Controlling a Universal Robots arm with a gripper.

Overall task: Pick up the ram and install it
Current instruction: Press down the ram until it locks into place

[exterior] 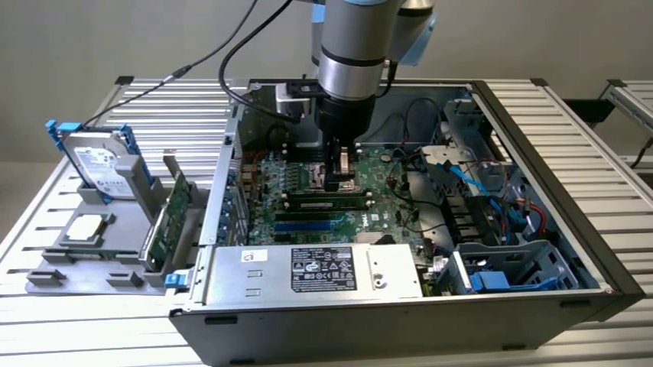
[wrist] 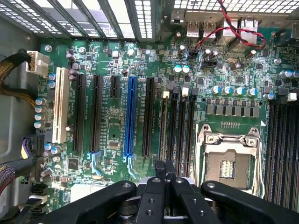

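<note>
My gripper (exterior: 344,177) hangs inside the open computer case, low over the motherboard (exterior: 306,172) beside the CPU socket (wrist: 227,161). Its black fingers (wrist: 159,173) are shut together with nothing visibly between them. They stand right over the near end of the black memory slots (wrist: 180,126). The ram (wrist: 163,127) looks like a thin board seen edge-on, standing in the slot in line with the fingertips. In the exterior view it is a long narrow green strip (exterior: 326,201) among the slots, just in front of the gripper. Whether the fingertips touch it I cannot tell.
Expansion slots, one blue (wrist: 131,119) and one white (wrist: 60,105), lie beside the memory slots. The power supply (exterior: 316,269) and a drive cage with blue cables (exterior: 500,229) crowd the case. At the exterior view's left, a grey fixture (exterior: 76,271) holds a hard drive (exterior: 102,164) and a green expansion card (exterior: 168,218).
</note>
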